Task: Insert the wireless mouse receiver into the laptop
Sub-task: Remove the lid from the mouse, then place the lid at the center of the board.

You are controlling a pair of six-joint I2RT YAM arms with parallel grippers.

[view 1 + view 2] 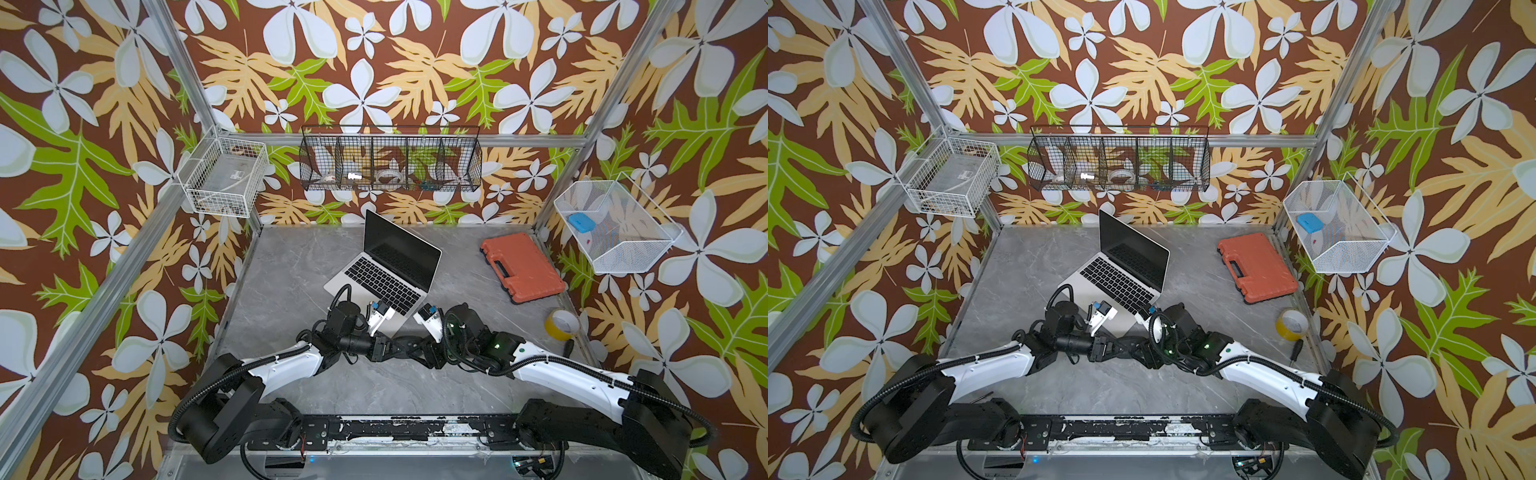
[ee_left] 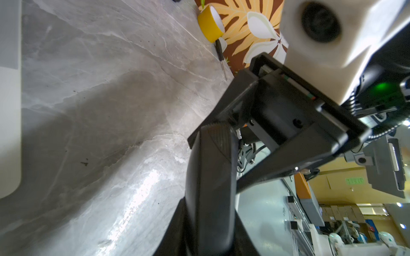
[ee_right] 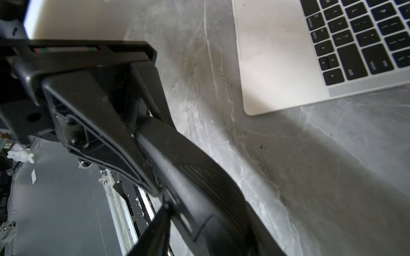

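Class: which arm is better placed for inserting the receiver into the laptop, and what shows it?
Probably the right. The right gripper sits off the laptop's corner nearest the robot, beside its side edge; the left gripper's wrist hangs over the palm rest. The receiver itself cannot be made out.

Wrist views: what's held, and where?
Left gripper grips the black mouse by one end; right gripper straddles the other end, contact unclear.

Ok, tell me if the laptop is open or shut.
Open: the laptop has its lid raised, with the keyboard and dark screen exposed.
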